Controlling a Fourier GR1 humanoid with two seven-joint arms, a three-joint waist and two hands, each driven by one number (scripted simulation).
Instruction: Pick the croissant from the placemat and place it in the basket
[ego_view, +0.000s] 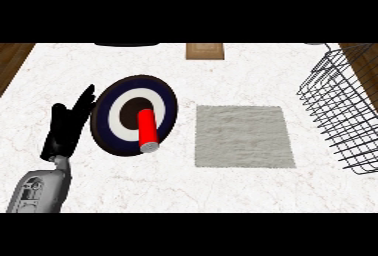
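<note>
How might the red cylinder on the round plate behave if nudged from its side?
The red cylinder lies on its side, so it would probably roll. The plate looks flat, so little may stop it. Its smooth surface could be slippery.

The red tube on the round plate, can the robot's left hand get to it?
Probably yes. The left hand is open right beside the plate, and the red tube lies on top in the open. Nothing sits between them.

We counted one round navy-and-white plate (118, 107), one red cylinder (147, 130), one grey rectangular placemat (244, 136), one black wire basket (341, 105), one black hand (68, 127).
</note>
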